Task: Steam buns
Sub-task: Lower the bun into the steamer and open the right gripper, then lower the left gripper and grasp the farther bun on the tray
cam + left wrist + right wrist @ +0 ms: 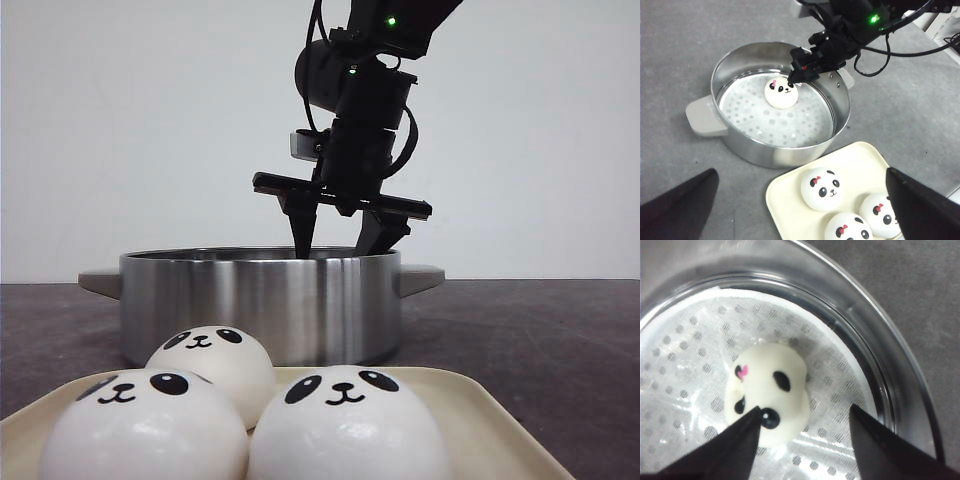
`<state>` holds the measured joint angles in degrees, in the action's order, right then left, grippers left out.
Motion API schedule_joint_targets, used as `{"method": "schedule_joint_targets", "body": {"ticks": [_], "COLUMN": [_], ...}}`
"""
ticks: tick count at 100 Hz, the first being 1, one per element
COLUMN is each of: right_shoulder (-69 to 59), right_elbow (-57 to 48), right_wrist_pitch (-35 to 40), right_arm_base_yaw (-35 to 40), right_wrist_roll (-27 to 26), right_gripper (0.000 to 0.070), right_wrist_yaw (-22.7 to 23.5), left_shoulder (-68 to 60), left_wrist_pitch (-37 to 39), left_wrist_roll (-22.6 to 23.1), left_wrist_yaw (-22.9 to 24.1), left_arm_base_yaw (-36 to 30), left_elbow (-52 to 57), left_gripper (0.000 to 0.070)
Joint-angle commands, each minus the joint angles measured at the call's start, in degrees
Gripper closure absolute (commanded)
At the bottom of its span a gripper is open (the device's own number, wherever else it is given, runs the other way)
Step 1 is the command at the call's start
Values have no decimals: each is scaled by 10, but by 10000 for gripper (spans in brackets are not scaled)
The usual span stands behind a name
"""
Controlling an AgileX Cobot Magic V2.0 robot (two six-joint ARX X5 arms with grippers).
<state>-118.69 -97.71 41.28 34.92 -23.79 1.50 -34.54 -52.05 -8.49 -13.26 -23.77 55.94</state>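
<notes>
Three panda-faced buns (345, 425) sit closest to the front camera on a cream tray (480, 410), two in front and one (212, 360) behind them on the left, all three crowded together and facing the camera. Each has black oval eyes, a small nose and a smile; from the left wrist view a small pink mark shows beside one eye on each.

Behind the tray stands a steel pot (260, 305) with grey side handles, resting on the dark grey surface (540, 330). Its floor is a white perforated steamer sheet (790, 125). A fourth bun (781, 93) lies on that sheet, off-centre and nearer the pot's far wall as the left wrist camera sees it, its face turned upward.

The right pincer (337, 235) hangs above the pot with its fingertips dipping below the rim. Its fingers are spread wide, and in the right wrist view the bun (769, 400) lies below the gap, nearer one fingertip (735, 445); whether that tip touches it cannot be told. The right pincer grips nothing.

The left pincer (800, 210) is raised over the near edge of the tray, its two dark fingers far apart and holding nothing.
</notes>
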Motion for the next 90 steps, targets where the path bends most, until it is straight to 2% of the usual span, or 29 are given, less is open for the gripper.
{"method": "schedule_joint_targets", "body": {"ticks": [1, 4, 17, 25, 36, 45, 60, 75, 90], "right_shoulder": [26, 43, 144, 224, 338, 424, 536, 608, 642], "right_elbow": [-11, -11, -11, -11, -11, -11, -11, -11, -11], "right_wrist_pitch": [0, -1, -7, -8, -8, -7, -9, 9, 59], "right_arm_base_yaw": [6, 10, 34, 60, 110, 154, 214, 237, 237], "right_wrist_roll": [21, 29, 69, 93, 118, 119, 119, 119, 118], "right_gripper": [613, 700, 694, 694, 694, 694, 695, 695, 695], "right_wrist_yaw": [-1, -1, -7, -26, -93, -149, -201, -256, -318], "left_shoulder": [-7, -10, -46, -83, -143, -196, -286, -376, -456], "left_wrist_pitch": [6, 7, 7, 5, 2, 5, 22, 49, 75], "left_wrist_roll": [-35, -48, -82, -94, -103, -107, -113, -116, -116], "left_wrist_yaw": [-2, -3, -10, -24, -24, -17, -11, -2, 19], "left_arm_base_yaw": [-3, -3, -14, -33, -72, -103, -137, -168, -188], "left_elbow": [8, 8, 6, 6, 6, 6, 6, 6, 6], "left_gripper": [0, 0, 0, 0, 0, 0, 0, 0, 0]}}
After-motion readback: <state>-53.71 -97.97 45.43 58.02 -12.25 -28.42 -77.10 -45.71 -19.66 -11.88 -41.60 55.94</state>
